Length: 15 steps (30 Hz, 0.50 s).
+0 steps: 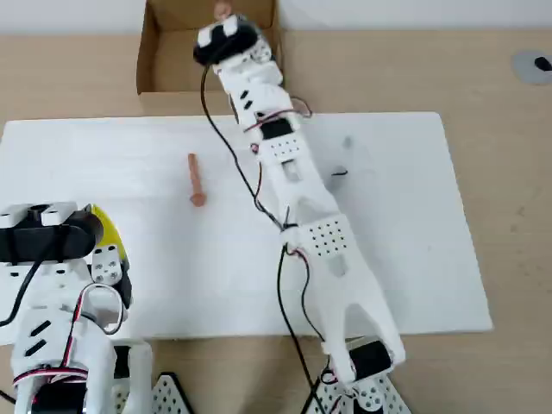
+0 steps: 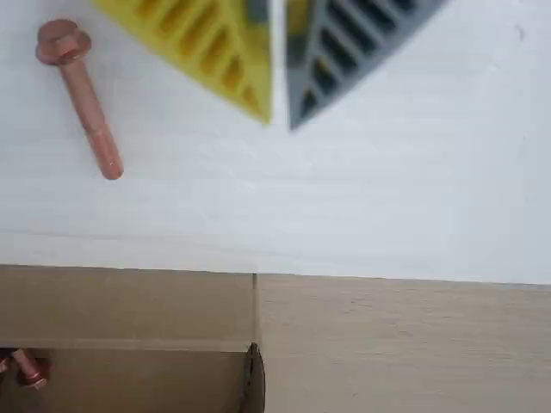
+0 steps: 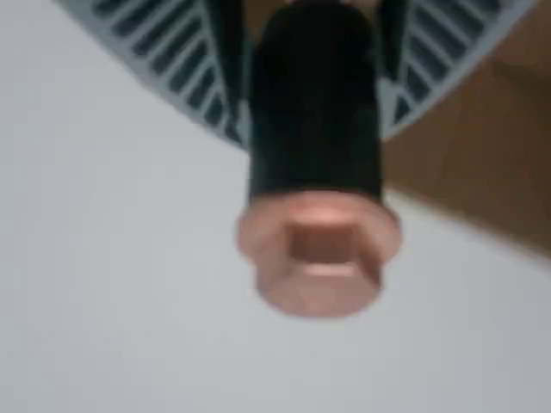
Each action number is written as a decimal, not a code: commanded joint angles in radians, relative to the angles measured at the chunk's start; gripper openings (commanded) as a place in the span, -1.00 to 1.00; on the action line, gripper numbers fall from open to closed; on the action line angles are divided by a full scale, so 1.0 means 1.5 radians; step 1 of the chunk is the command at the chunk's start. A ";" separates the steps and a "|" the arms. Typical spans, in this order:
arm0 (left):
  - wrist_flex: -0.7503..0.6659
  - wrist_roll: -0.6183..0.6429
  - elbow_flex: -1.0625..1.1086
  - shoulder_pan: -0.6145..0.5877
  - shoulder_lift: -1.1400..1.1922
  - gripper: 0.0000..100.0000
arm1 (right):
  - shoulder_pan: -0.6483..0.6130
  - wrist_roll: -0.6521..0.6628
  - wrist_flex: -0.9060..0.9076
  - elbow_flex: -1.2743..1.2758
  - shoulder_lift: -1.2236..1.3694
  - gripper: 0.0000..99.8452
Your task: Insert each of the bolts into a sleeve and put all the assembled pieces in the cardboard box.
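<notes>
right arm stretched far forward, right gripper (image 1: 226, 39) above the cardboard box (image 1: 148, 60), fingers clamped on a black sleeve (image 3: 314, 112). a copper bolt head (image 3: 318, 258) protrudes from the sleeve's end. left arm folded back, left gripper (image 2: 280, 116) over the white mat (image 1: 388, 259), fingertips together, holding nothing. a loose bolt (image 1: 195, 179) lies on the mat ahead of it, well apart.

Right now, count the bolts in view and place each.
4. One bolt on the white mat; one in a sleeve in the right gripper; two seemingly inside the cardboard box. Others may be hidden.
</notes>
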 commanded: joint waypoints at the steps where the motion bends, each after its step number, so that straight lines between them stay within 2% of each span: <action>1: 0.001 0.004 -0.029 -0.007 -0.001 -0.98 | 0.011 0.010 0.023 -0.097 0.018 -0.96; 5: -0.002 0.004 -0.031 -0.007 -0.001 -0.98 | 0.010 0.007 0.108 -0.143 0.034 -0.71; 8: 0.000 0.004 -0.031 -0.007 -0.001 -0.98 | 0.009 -0.039 0.166 -0.181 0.032 -0.53; 15: 0.001 0.004 -0.031 -0.008 -0.001 -0.98 | 0.010 -0.059 0.237 -0.258 0.036 -0.50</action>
